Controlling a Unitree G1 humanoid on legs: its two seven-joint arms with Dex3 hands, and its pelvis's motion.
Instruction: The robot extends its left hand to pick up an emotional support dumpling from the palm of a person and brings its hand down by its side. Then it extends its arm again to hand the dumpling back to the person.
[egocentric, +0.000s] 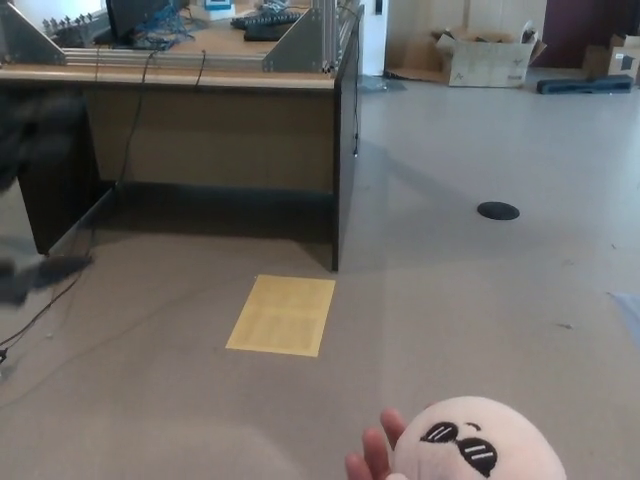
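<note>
A dark motion-blurred shape (40, 270) smears the left edge; whether it is the left hand, and how its fingers stand, I cannot tell. A flat yellow sheet (282, 315) lies on the floor. The round, plush dumpling (478, 445) rests on a person's fingers (372, 455).

Yellow sheet (282, 315) on floor (480, 290)
</note>
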